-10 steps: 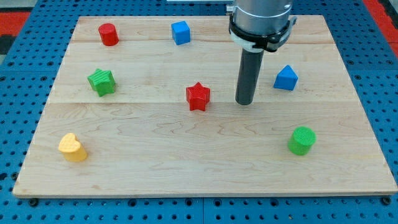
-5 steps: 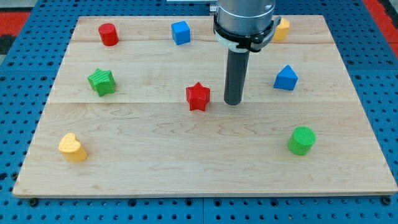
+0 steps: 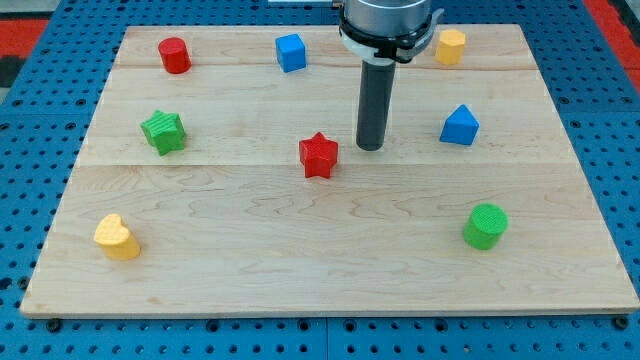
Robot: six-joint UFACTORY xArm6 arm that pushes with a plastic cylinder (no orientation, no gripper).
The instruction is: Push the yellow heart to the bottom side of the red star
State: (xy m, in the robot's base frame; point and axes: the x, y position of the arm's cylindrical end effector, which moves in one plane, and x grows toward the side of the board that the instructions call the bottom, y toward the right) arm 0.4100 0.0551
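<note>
So the yellow heart (image 3: 117, 238) is sitting way over by the table's (image 3: 300, 270) bottom-left corner, its pointed end aimed at the view's lower right and the lobes up-left, so the long axis runs on that diagonal. The red star (image 3: 318, 155) is mid-table, well apart from it. My tip (image 3: 370, 148) is just beside the star, on its right and a touch higher. No jaws here, just a rod.
</note>
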